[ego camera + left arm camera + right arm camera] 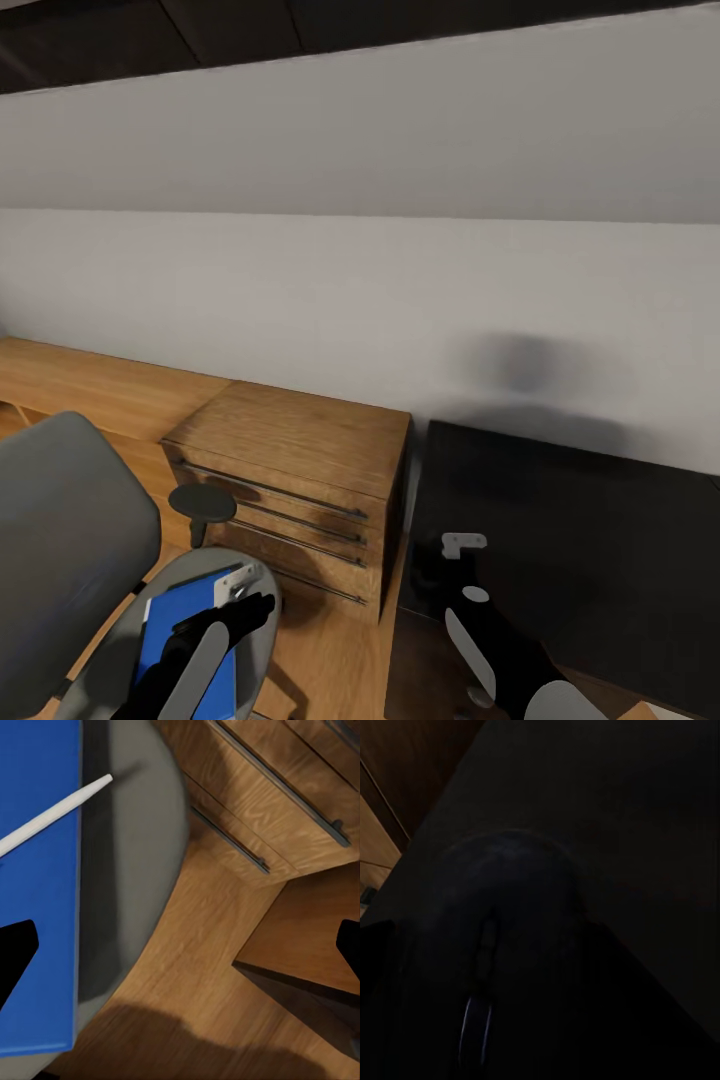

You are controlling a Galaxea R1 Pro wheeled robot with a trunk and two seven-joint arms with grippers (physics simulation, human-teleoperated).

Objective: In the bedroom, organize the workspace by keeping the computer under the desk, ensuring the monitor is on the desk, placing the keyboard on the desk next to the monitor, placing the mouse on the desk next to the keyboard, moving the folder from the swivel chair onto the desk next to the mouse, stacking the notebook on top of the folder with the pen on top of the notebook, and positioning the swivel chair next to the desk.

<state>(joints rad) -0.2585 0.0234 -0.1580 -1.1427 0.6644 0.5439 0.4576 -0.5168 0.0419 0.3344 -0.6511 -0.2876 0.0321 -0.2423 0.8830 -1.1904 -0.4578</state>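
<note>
The grey swivel chair [70, 520] stands at the lower left. The blue folder [180, 620] lies flat on its seat. In the left wrist view the white pen [52, 814] rests across the folder [37, 885], near the seat's [131, 870] edge. My left gripper [248, 605] hovers open over the folder's near corner, holding nothing. My right gripper [432, 580] is down at the left edge of the black desk [580, 530]. Close in front of it, in the right wrist view, lies the black mouse [502, 915] on the desk top [645, 810]; the view is too dark to show the jaws.
A light wooden drawer cabinet [300, 460] stands between chair and desk, and its handles [229, 840] are close to the seat. A low wooden counter [90, 385] runs along the white wall. The chair's round dark armrest [202, 502] stands near the cabinet. Wood floor [202, 967] lies between.
</note>
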